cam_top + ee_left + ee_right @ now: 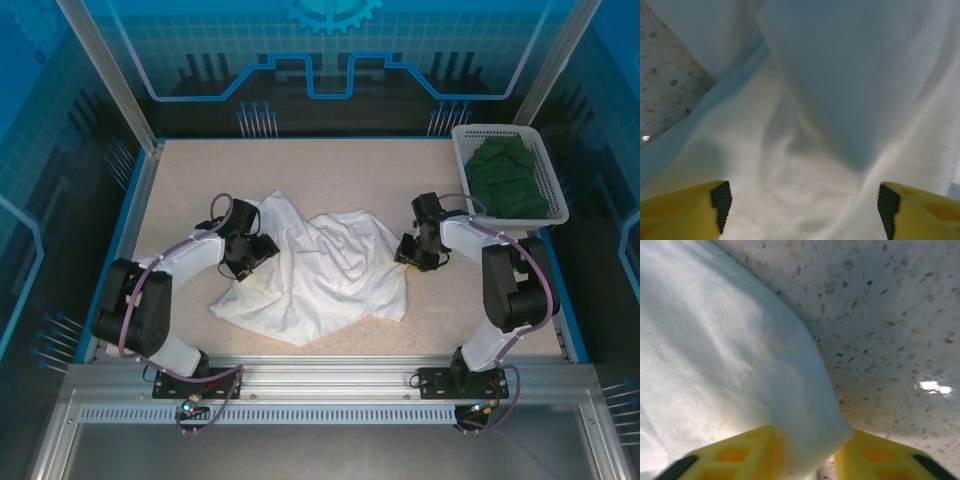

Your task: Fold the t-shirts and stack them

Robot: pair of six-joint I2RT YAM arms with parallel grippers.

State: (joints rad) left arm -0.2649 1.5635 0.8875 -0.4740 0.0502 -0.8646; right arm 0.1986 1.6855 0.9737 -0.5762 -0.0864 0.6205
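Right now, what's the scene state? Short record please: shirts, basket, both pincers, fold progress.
white t-shirt: crumpled and unfolded on the table, between the two arms
green t-shirt: bunched inside the basket at the far right corner
left pincer: open, fingers spread wide, low over the left part of the white cloth
right pincer: closing on the right edge of the white t-shirt, cloth between its fingers
fold progress: nothing folded, no stack yet
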